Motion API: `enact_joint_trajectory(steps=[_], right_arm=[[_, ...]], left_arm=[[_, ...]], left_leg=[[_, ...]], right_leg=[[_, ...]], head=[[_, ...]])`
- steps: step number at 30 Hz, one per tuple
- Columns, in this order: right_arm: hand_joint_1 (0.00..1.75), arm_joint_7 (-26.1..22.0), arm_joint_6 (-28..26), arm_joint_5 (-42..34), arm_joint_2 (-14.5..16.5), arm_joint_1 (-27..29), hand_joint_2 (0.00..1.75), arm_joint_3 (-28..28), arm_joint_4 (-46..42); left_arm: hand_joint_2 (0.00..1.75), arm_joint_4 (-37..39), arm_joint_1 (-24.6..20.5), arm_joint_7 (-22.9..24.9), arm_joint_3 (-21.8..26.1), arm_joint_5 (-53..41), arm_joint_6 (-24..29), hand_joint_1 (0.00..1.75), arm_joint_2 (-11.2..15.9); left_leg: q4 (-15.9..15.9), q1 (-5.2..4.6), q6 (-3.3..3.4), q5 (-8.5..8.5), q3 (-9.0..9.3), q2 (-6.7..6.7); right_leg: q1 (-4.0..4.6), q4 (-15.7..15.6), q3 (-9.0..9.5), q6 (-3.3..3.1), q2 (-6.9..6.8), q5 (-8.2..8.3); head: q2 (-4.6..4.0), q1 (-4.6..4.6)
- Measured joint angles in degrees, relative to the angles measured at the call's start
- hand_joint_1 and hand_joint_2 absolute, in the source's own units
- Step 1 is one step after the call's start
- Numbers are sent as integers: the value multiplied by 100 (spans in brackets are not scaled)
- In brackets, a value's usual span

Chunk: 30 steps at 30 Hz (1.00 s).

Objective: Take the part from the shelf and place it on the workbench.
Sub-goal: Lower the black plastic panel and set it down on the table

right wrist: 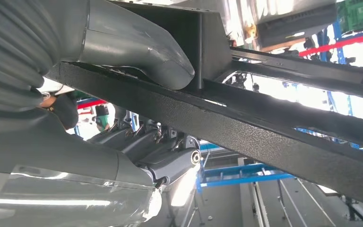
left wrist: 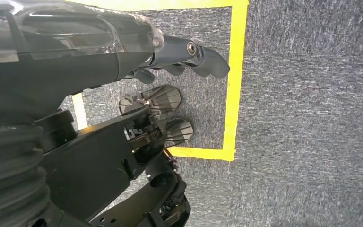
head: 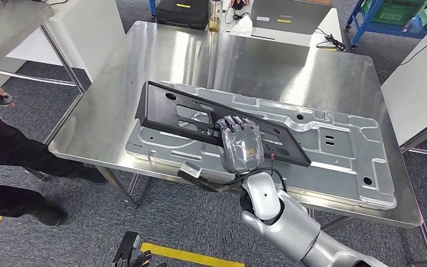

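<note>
Head view: right hand grips the black part above the workbench.

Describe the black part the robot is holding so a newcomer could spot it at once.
Start at the steel workbench in the middle. On it lies a large silver stamped plate. Above that plate, the right hand grips a long black frame, tilted, the only dark piece with cut-outs there.

Robot hand grips black part.
</note>
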Motion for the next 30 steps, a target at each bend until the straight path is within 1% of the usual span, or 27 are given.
enact_joint_trajectory(steps=[5,10,13,15,16,17,18,20,21,22,23,24,25,26,27,28,29,30], right_arm=[[175,2,21,-26,10,-49,175,78,81],[175,9,26,-56,10,-64,175,156,139],[175,10,32,-71,10,-68,175,196,148],[175,10,34,-83,9,-76,175,209,151],[175,11,33,-90,9,-88,175,212,156],[175,13,32,-96,9,-104,175,214,162],[175,18,31,-103,9,-119,175,216,170],[175,35,28,-111,9,-126,175,227,183],[175,43,27,-114,7,-114,175,238,194],[175,47,28,-116,5,-100,175,251,206],[175,50,30,-121,3,-89,175,262,220],[175,55,33,-130,1,-82,175,271,231],[175,60,39,-141,0,-78,175,273,238],[175,67,50,-153,-2,-71,175,276,245],[175,76,61,-162,-4,-63,175,280,249],[175,84,69,-168,-7,-59,175,283,251],[175,91,75,-170,-12,-60,175,284,247],[175,98,75,-171,-15,-68,175,281,236]], left_arm=[[175,1,13,-23,1,5,-1,0,0],[175,2,38,-67,1,11,1,0,3],[175,2,40,-85,1,13,1,0,8],[175,2,40,-88,2,13,1,0,11],[175,2,41,-90,6,13,1,0,13],[175,1,42,-93,12,13,1,0,14],[175,1,44,-96,18,13,1,0,14],[175,3,59,-99,26,13,1,0,20],[175,7,72,-99,26,13,1,0,25],[175,10,86,-99,27,13,1,0,30],[175,15,96,-98,28,13,1,0,33],[175,17,101,-97,29,13,1,0,36],[175,19,107,-96,30,14,1,0,34],[175,20,107,-92,31,15,1,0,29],[175,21,106,-89,32,16,1,0,23],[175,22,104,-84,32,18,-2,0,13],[175,20,97,-81,32,19,-5,0,-1],[175,18,90,-81,32,20,-9,0,-13]], left_leg=[[2,-12,1,0,-1,-19],[6,-30,10,-3,-3,-36],[2,-43,43,-9,-7,-38],[-18,-29,88,-35,13,-41],[-32,-15,116,-57,45,-41],[-41,-3,141,-83,87,-38],[-49,5,157,-111,134,-32],[-49,4,162,-172,210,-10],[-48,2,156,-213,258,-1],[-47,-2,147,-262,319,4],[-47,-10,137,-318,394,6],[-47,-22,125,-382,481,8],[-54,-26,115,-452,556,11],[-66,-27,96,-517,620,13],[-90,-8,66,-572,664,16],[-122,21,32,-607,712,19],[-131,47,-12,-597,754,21],[-94,62,-54,-557,777,22]], right_leg=[[-11,-3,0,4,-14,-2],[-31,-4,1,27,-24,-5],[-44,0,2,53,-24,2],[-44,56,-11,82,-29,-1],[-42,151,-49,102,-40,-20],[-44,323,-138,116,-57,-75],[-48,601,-296,134,-76,-173],[-63,1337,-744,155,-102,-402],[-67,1630,-957,157,-108,-452],[-71,1746,-1092,150,-111,-397],[-73,1655,-1134,132,-111,-249],[-70,1377,-1096,97,-107,-23],[-58,986,-1020,46,-96,265],[-35,675,-950,-1,-79,466],[-5,420,-864,-46,-59,574],[32,258,-798,-83,-47,590],[64,187,-718,-111,-45,493],[70,70,-594,-141,-53,416]], head=[[0,0],[0,-2],[0,-4],[0,-7],[0,-2],[0,9],[0,19],[0,34],[0,35],[0,39],[0,47],[0,59],[0,71],[0,47],[0,22],[0,8],[0,6],[0,45]])
